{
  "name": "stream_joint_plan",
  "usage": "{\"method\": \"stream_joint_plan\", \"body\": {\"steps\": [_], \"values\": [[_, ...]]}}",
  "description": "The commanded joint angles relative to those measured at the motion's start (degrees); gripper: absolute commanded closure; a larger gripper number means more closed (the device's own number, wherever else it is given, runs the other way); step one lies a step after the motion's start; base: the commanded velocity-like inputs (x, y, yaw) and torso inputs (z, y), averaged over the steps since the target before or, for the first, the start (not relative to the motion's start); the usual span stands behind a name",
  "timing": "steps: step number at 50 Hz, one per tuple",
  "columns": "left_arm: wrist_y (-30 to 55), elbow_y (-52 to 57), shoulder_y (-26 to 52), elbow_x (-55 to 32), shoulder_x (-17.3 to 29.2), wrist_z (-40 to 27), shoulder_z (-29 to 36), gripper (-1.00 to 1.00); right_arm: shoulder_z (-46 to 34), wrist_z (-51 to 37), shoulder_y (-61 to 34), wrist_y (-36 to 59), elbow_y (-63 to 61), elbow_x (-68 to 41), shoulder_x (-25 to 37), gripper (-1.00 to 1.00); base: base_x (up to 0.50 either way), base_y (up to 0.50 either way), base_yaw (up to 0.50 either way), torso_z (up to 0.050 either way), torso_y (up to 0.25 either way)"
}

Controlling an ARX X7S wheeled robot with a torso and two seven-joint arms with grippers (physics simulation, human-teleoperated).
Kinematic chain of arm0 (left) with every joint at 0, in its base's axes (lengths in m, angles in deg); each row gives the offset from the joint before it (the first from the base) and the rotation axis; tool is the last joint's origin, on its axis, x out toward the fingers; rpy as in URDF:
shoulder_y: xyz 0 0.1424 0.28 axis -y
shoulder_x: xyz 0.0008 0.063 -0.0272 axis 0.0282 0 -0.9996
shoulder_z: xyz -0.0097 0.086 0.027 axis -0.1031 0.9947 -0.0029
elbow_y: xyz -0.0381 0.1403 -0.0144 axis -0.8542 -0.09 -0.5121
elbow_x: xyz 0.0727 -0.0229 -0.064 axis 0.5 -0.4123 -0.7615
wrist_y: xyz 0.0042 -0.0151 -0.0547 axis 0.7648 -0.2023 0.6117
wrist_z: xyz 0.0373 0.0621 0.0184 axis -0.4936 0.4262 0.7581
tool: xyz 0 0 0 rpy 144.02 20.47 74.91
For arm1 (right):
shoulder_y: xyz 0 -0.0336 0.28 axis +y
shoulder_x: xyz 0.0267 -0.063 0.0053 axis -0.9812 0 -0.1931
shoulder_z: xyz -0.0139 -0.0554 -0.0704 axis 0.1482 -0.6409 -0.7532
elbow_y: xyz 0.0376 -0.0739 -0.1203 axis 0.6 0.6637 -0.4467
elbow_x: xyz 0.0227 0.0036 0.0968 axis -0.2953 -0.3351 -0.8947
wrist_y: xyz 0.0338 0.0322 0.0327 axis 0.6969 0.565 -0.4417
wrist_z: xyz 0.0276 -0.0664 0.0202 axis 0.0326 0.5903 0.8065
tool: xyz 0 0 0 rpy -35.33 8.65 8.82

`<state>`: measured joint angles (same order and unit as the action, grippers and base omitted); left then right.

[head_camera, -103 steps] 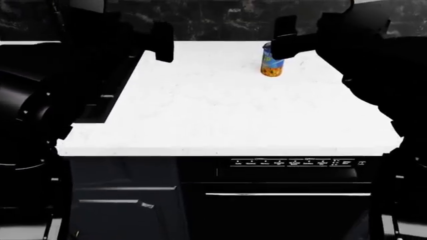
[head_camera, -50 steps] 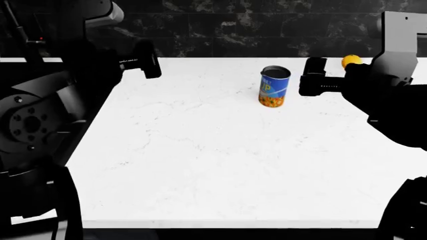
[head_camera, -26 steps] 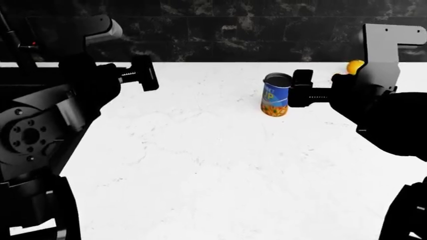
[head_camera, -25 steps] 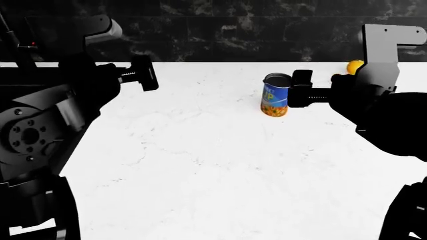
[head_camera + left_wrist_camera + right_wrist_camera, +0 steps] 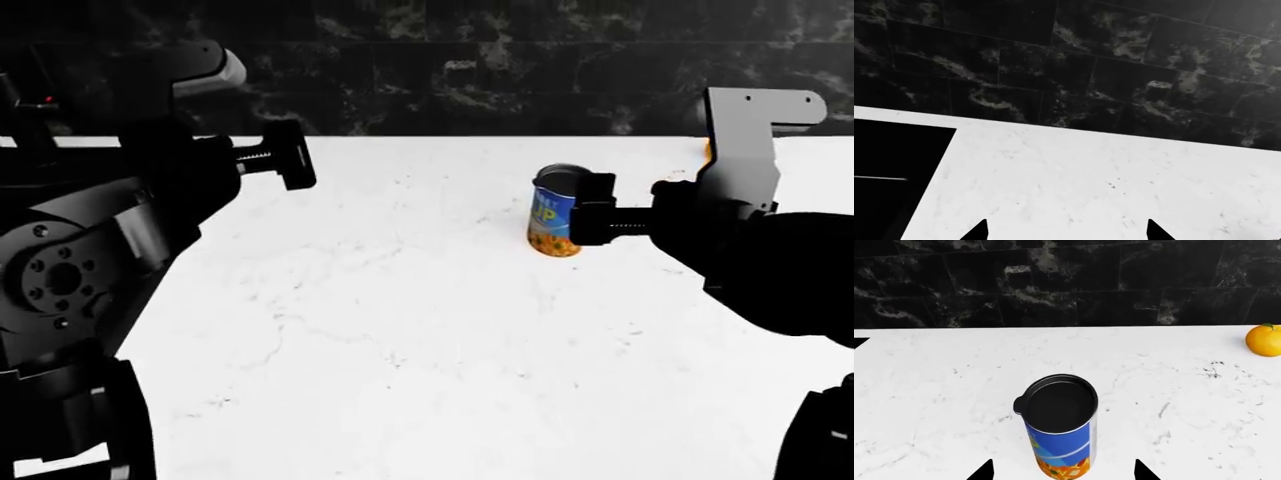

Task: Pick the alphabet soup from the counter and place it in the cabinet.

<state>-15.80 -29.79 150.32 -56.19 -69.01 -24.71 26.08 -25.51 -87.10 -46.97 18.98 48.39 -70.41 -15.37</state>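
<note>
The alphabet soup [image 5: 553, 218] is a small can with a blue label, an orange-red band at the bottom and a dark top. It stands upright on the white marble counter [image 5: 427, 380], a little right of middle. It also shows in the right wrist view [image 5: 1059, 427]. My right gripper [image 5: 1062, 471] is open, its two fingertips apart on either side of the can's base; in the head view it [image 5: 595, 211] sits right against the can. My left gripper [image 5: 1065, 231] is open and empty over bare counter at the far left [image 5: 291, 161].
A small orange fruit [image 5: 1264, 339] lies on the counter to the right, near the black marble backsplash [image 5: 454, 70]. A black opening [image 5: 887, 180] borders the counter's left side.
The view has closed in on the counter. My right gripper has moved left up to the can, which now sits between its fingertips. The left gripper has held its place.
</note>
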Motion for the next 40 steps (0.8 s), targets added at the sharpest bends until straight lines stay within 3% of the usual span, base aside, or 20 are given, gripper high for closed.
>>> {"method": "stream_joint_plan", "body": {"steps": [1,40], "values": [[-0.6,-0.5,-0.4,0.0,0.3,0.1,0.6,-1.0,-1.0,-0.8,1.2,-0.7,0.8,-1.7,0.8,-1.0,0.15,0.0,0.0,0.0,0.0],[-0.7,1.6,-2.1,-1.5,1.2,-0.6,0.6,-1.0,-1.1,-6.1,6.9,-2.2,-3.9,-8.0,1.9,-1.0,0.09,0.0,0.0,0.0,0.0]]}}
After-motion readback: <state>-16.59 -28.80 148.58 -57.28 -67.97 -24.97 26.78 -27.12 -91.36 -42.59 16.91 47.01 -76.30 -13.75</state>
